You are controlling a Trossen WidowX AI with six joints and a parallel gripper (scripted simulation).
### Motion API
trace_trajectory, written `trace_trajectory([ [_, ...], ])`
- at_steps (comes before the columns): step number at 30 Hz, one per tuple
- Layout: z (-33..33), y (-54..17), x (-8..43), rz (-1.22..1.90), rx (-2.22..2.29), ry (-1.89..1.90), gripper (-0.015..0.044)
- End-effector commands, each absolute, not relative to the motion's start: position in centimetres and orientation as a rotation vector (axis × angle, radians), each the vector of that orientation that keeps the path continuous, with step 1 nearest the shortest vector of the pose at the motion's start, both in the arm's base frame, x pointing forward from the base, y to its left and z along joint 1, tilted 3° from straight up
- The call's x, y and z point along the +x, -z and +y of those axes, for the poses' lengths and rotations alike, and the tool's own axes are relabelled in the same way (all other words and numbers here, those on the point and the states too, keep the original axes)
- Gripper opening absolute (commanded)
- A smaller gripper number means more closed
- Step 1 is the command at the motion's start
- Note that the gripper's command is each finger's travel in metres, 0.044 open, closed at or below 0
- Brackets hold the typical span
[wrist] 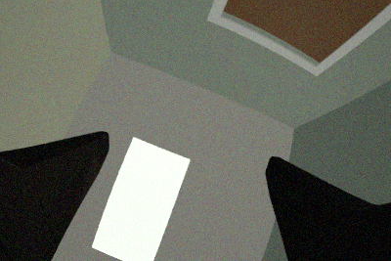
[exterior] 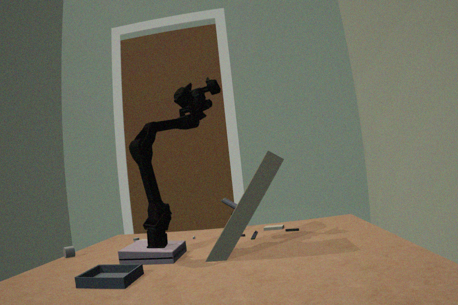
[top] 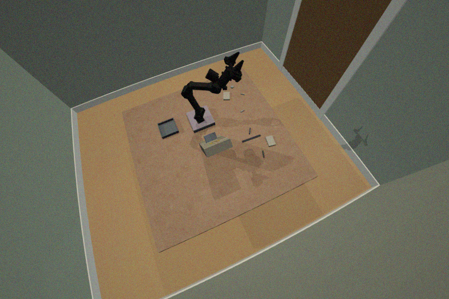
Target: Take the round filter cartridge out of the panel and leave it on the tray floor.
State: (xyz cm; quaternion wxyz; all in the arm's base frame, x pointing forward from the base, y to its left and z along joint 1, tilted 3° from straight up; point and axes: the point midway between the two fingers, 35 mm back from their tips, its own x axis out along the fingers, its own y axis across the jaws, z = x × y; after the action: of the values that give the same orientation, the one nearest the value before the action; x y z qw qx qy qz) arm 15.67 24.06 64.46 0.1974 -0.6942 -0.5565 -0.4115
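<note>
Black gripper fingers stand closest to the wrist cam, at the lower left and lower right of its frame. Gripper (top: pixel 241 57) (exterior: pixel 199 81) (wrist: pixel 190 155) is wide open, nothing held.

Arm pose: black arm (top: pixel 202 86) (exterior: pixel 149 176) rises from a pale slab (top: pixel 209 118) (exterior: pixel 179 248), bends at the elbow, runs nearly level in the exterior view, then turns up at the wrist. Gripper is high above the tabletop, well apart from panel and tray. Wrist cam looks upward: walls, part of a brown door (wrist: pixel 313 7) with pale frame, and a blank white rectangle (wrist: pixel 142 197) overhead.

Service panel (top: pixel 219 147) (exterior: pixel 244 212) leans at a slant. Exterior view gets it edge-on, so its face is hidden. A grey rod-like part (exterior: pixel 229 203) shows beside its upper-left side; its far end is hidden behind the panel. Can't tell what it is.

Filter cartridge: can't pin it down. Slots can't be made out either, so can't confirm it's flush in the panel. Tray (top: pixel 170 134) (exterior: pixel 99 282) sits near the slab, its plain floor visible from the top.

Hard to read: fingers are dark and merge with the wrist in the exterior view; wrist cam crops them at the frame edges. Small yellowish marks on the panel are too small to read, so can't call any brand or label.
</note>
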Motion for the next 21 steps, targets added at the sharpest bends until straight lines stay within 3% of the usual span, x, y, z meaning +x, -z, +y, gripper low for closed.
trace_trajectory([
  [1, 24.0, -64.4, 15.9, -1.557, -1.946, 1.132, 0.0374],
  [11, 20.0, -56.8, 26.1, -1.156, -1.894, 0.182, 0.0111],
  [21, 10.6, -45.1, 31.9, -0.359, -1.436, -0.266, 0.01],
])
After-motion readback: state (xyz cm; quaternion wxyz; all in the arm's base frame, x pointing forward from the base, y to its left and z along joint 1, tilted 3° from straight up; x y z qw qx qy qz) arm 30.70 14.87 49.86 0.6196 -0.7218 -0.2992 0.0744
